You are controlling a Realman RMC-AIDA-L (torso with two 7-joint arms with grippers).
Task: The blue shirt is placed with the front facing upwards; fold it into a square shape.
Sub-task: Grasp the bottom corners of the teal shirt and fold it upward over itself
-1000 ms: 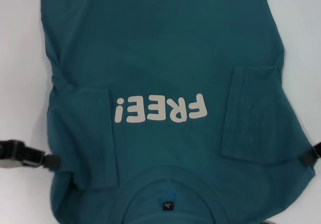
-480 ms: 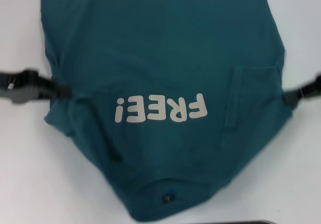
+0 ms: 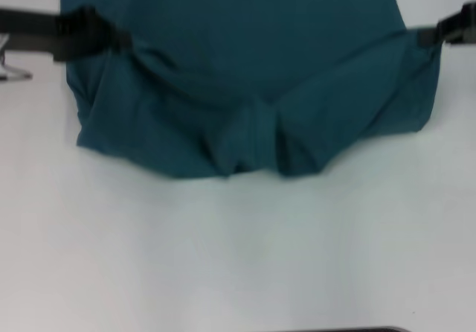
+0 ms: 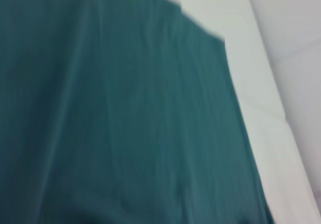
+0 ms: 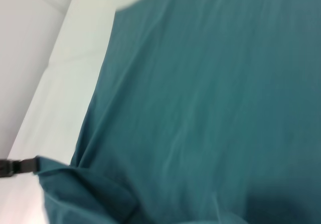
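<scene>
The left hand (image 3: 123,40) at ten o'clock and the right hand (image 3: 425,37) at two o'clock each pinch an edge of the blue shirt (image 3: 253,71). The fabric is doubled over, sagging at its middle onto the white worktop (image 3: 238,257).

White table (image 3: 238,257), blue shirt (image 3: 253,71) lying across its far part

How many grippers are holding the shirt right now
2. The left gripper pinches the blue shirt at its left edge; the right gripper pinches its right edge. Both lift the near part over the far part.
</scene>
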